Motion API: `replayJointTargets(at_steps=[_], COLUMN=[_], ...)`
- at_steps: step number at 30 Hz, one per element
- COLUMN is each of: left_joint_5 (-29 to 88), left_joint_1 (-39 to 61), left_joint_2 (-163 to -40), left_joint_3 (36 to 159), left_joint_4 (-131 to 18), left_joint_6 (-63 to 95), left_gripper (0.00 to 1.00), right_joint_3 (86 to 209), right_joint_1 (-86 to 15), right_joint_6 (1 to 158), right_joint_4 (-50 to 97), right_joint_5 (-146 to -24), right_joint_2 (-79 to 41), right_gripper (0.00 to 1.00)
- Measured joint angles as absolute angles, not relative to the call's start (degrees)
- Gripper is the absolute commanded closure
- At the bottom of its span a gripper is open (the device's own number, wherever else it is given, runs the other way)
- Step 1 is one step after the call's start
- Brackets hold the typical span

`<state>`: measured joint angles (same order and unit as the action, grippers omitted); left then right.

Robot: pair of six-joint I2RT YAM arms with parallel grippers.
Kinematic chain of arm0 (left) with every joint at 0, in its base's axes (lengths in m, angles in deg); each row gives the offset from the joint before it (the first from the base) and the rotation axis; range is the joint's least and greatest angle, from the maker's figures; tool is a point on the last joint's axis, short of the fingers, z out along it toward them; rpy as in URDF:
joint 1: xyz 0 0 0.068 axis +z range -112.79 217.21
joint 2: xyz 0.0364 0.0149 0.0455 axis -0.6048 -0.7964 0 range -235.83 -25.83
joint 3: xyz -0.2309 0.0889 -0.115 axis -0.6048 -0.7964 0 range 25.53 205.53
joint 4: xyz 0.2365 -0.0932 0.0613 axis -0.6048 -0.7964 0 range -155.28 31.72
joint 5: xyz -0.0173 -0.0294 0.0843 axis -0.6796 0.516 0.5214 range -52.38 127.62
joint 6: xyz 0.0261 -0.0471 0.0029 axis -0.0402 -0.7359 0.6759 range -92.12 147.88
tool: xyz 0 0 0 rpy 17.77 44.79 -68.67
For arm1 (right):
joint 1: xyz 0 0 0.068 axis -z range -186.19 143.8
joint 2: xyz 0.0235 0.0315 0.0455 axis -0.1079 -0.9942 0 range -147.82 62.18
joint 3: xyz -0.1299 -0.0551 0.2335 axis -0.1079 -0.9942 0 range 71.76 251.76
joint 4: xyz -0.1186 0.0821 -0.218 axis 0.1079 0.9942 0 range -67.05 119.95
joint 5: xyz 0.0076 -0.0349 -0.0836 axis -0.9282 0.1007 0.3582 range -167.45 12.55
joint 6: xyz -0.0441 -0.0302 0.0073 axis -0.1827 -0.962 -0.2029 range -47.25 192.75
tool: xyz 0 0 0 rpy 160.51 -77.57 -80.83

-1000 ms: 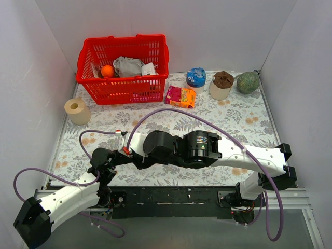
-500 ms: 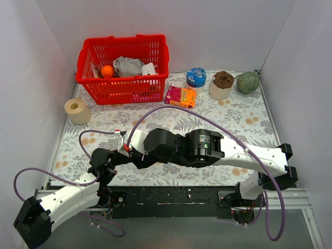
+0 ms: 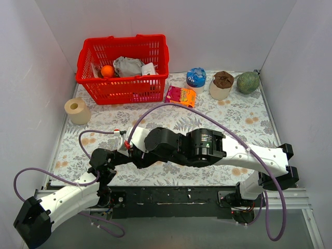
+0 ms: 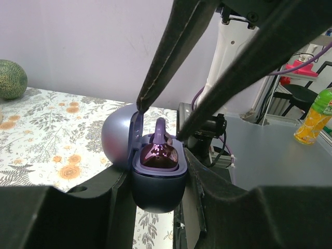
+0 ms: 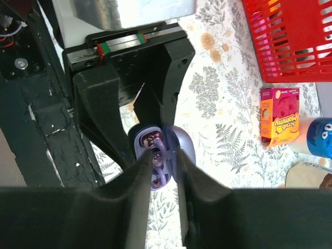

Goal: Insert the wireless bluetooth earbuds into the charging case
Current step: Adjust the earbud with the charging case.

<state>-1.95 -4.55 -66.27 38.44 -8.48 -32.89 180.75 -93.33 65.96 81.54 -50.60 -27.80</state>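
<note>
My left gripper (image 4: 158,194) is shut on the charging case (image 4: 158,179), a lavender-blue oval held upright with its lid (image 4: 116,137) swung open to the left. A shiny purple earbud (image 4: 160,151) sits in the case's purple inside, stem up. My right gripper (image 4: 161,122) reaches down from above, open, its fingertips either side of the stem without touching it. In the right wrist view the right gripper (image 5: 163,153) straddles the case (image 5: 139,136), and earbuds (image 5: 157,158) show in it. In the top view both grippers (image 3: 122,155) meet near the middle and the case is hidden.
A red basket (image 3: 123,67) with an orange and wrappers stands at the back left, a paper roll (image 3: 78,110) at the left edge. A pink box (image 3: 180,96), blue cup (image 3: 196,78), brown-topped cup (image 3: 222,84) and green melon (image 3: 248,82) line the back.
The right gripper's jaws have spread apart around the earbud, and its arm has shifted slightly. The left gripper and the case have stayed still.
</note>
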Motion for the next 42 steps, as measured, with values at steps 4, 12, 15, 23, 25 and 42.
replayJointTargets(at_steps=[4,12,15,23,25,42], left_joint_5=[-1.6,-0.9,-0.7,-0.7,-0.7,-0.4], left_joint_1=[-4.5,-4.5,-4.5,-4.5,-4.5,-4.5], left_joint_2=[-66.2,-65.9,-65.7,-65.4,-65.4,-65.4], left_joint_3=[38.3,38.3,38.3,38.3,38.3,38.2], left_joint_4=[-8.2,-7.2,-6.7,-6.2,-5.9,-5.0], left_joint_6=[-33.3,-33.8,-34.0,-34.6,-34.7,-35.2], left_gripper=[1.00,1.00,1.00,1.00,1.00,1.00], right_joint_3=[180.3,177.8,176.5,174.9,174.8,174.4], right_joint_1=[-93.3,-93.3,-93.3,-93.3,-93.2,-92.9], right_joint_6=[67.0,68.5,68.7,69.1,69.1,69.1], right_joint_4=[80.3,78.3,78.1,78.0,77.6,76.8], right_joint_5=[-48.9,-47.8,-48.1,-49.5,-49.8,-51.2], right_joint_2=[-26.4,-21.7,-21.7,-21.8,-21.8,-23.1], right_gripper=[0.99,0.99,0.99,0.99,0.99,0.99])
